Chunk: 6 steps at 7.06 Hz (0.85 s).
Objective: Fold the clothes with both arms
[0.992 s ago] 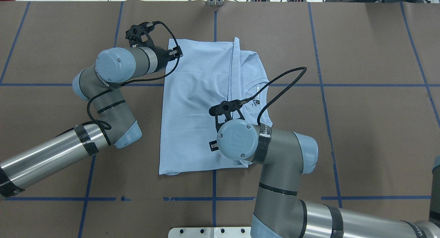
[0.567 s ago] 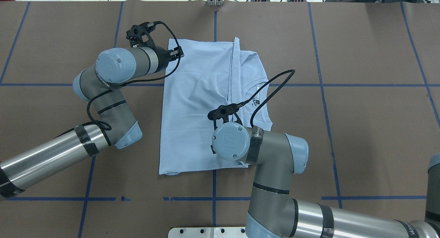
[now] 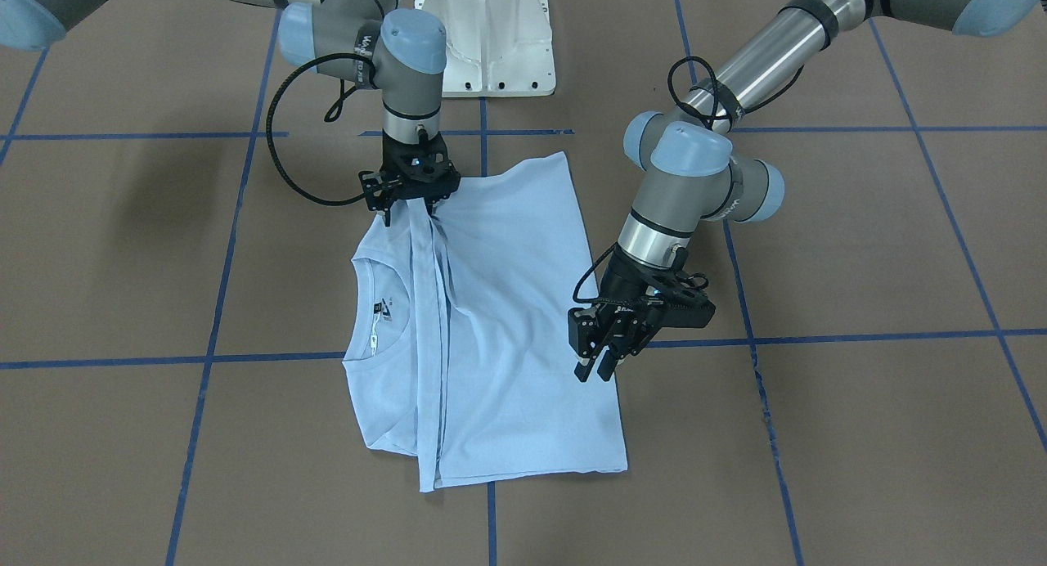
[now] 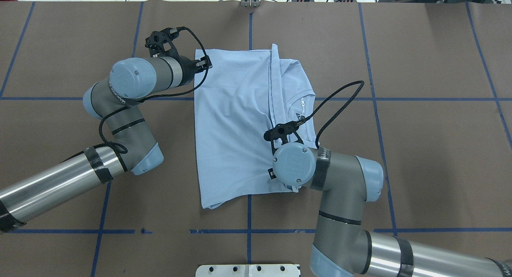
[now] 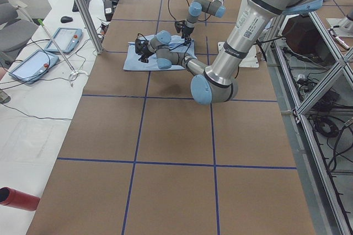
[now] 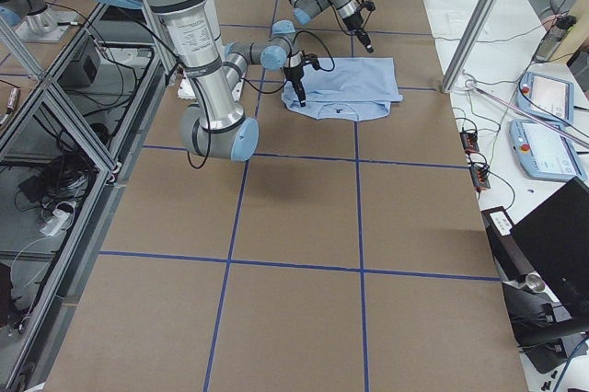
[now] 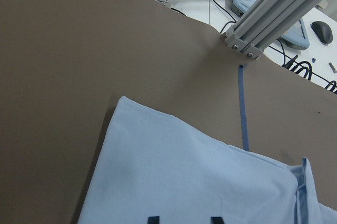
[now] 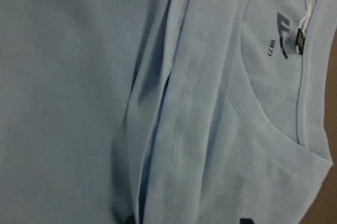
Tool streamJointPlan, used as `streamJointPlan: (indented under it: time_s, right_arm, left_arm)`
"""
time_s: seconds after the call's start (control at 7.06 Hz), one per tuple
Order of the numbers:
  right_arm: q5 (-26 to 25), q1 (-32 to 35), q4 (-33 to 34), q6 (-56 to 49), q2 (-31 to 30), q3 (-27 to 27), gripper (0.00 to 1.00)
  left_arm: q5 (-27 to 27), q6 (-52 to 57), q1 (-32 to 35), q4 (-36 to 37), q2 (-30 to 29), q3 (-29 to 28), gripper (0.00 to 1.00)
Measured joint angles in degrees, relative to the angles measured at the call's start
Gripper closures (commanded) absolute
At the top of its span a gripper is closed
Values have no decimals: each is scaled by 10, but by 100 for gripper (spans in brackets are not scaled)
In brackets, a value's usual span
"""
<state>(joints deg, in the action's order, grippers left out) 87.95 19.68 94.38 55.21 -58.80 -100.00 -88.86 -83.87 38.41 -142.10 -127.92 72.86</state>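
Observation:
The light blue t-shirt (image 4: 232, 121) lies flat on the brown table, its sides folded in, collar and dark neck label (image 3: 383, 308) showing. In the front view my right gripper (image 3: 407, 214) is down on the shirt (image 3: 507, 304) at the folded band, fingers spread either side of it. Its wrist view shows fabric (image 8: 63, 77) close up and both tips wide apart. In the overhead view the right wrist hides the gripper. My left gripper (image 3: 595, 371) hovers over the shirt's opposite long edge, fingers slightly apart and empty. It also shows in the overhead view (image 4: 204, 63).
The white pedestal base (image 3: 491, 51) stands behind the shirt. Blue tape lines (image 4: 249, 229) grid the table. An aluminium post (image 7: 263, 8) rises at the far table edge. Tablets (image 5: 33, 64) and a red cylinder (image 5: 16, 197) lie on the side bench.
My right arm swung left, then right, and the shirt's near end slid right with it. The far end stayed put. My left gripper barely moved.

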Motion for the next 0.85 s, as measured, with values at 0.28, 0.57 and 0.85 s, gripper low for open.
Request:
streamJointPlan:
  time_s: [0.28,0.57,0.85]
  right_arm:
    - [1,12,-3,-29,-66,-59,30]
    - [1,22,-8,-34,-130,-99,30]
    - [8,34,-13,-34,-146,-122,29]
  left_arm:
    - [0,-7,-2,1,1,2,57]
    - [0,-10,-3,1,1,3,57]
    - [0,-11,-4,1,1,5,57]
